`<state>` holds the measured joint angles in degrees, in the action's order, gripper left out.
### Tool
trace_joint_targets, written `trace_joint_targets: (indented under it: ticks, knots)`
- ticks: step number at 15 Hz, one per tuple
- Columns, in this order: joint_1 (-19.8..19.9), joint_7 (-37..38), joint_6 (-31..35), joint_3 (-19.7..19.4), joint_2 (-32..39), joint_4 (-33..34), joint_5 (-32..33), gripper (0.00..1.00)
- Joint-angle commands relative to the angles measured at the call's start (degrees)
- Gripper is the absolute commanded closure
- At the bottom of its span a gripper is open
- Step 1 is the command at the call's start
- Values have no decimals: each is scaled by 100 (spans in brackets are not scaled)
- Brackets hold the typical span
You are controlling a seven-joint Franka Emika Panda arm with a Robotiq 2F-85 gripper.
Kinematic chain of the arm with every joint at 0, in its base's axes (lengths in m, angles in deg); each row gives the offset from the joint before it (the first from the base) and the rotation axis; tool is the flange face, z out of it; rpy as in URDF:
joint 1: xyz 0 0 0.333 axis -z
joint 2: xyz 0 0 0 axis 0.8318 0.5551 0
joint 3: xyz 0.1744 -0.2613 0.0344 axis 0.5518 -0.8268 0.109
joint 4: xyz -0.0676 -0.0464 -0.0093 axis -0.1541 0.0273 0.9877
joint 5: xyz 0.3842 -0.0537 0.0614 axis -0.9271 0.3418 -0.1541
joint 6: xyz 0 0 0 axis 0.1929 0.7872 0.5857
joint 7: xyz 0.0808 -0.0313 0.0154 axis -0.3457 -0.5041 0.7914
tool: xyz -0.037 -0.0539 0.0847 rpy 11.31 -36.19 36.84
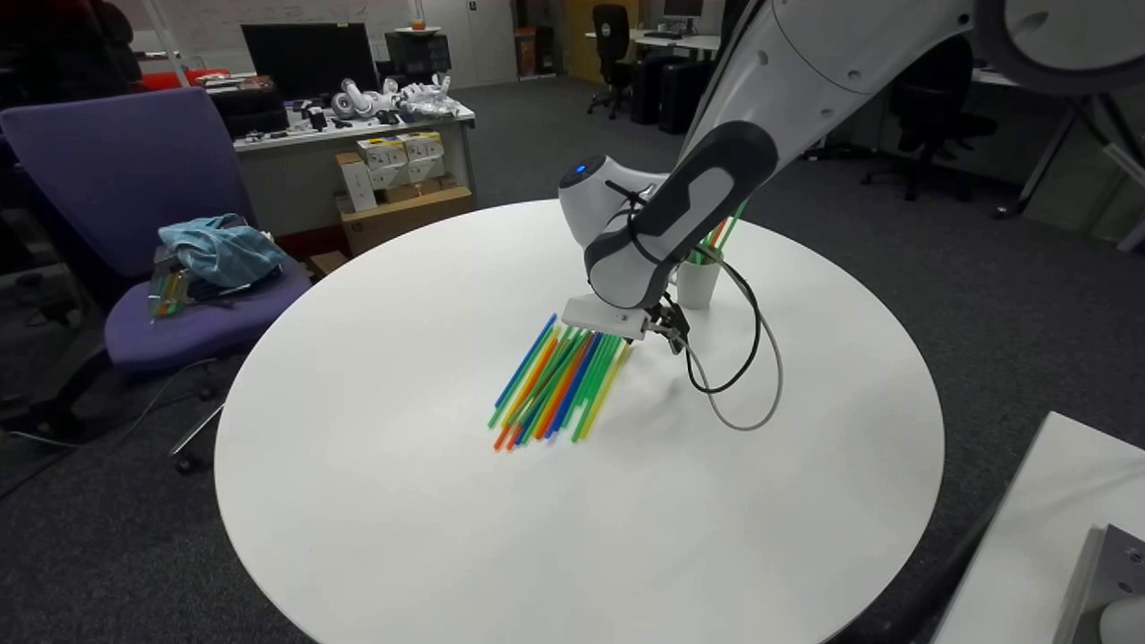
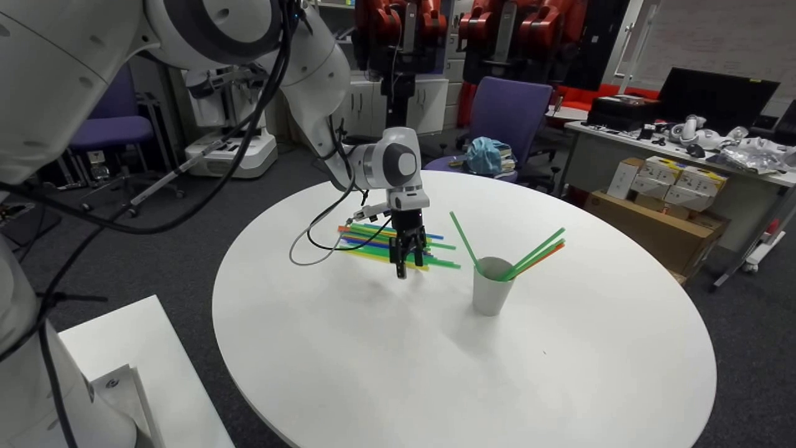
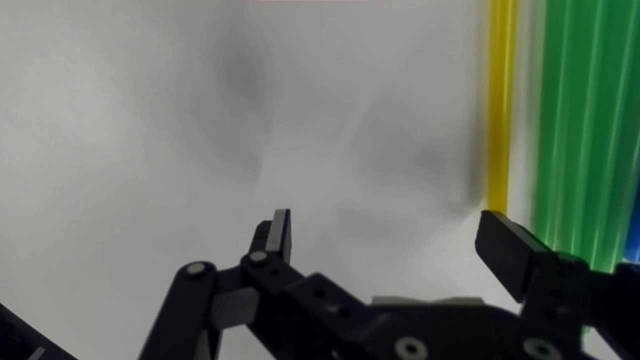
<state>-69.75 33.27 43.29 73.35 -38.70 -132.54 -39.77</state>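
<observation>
My gripper (image 3: pixel 386 214) stands open above the white round table (image 2: pixel 385 361), with nothing between its fingers. In the wrist view, a yellow straw (image 3: pixel 500 110) runs up from behind the right fingertip; whether they touch I cannot tell. Green straws (image 3: pixel 585 125) lie beyond it, and a blue straw (image 3: pixel 634 235) shows at the edge. Both exterior views show the flat pile of coloured straws (image 1: pixel 564 385), partly hidden by the wrist. A white cup (image 2: pixel 488 295) stands upright apart from the gripper (image 2: pixel 410 266), with several green straws (image 2: pixel 535 254) and an orange one leaning in it.
A black cable (image 1: pixel 759 331) and a grey cable (image 1: pixel 778 385) loop from the wrist low over the table. A smaller white table (image 1: pixel 1055 528) stands beside the round one. A purple chair (image 1: pixel 134 179) with a blue cloth (image 1: pixel 222 250) is close to the table's edge.
</observation>
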Motion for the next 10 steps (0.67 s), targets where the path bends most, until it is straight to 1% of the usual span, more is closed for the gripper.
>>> trace_joint_targets:
  ticks: [1,6,10]
  knots:
    - [-67,272,51,-146,35,113,49,0]
    - [-31,442,16,-172,188,288,34,0]
    - [-51,449,257,-183,287,357,88,0]
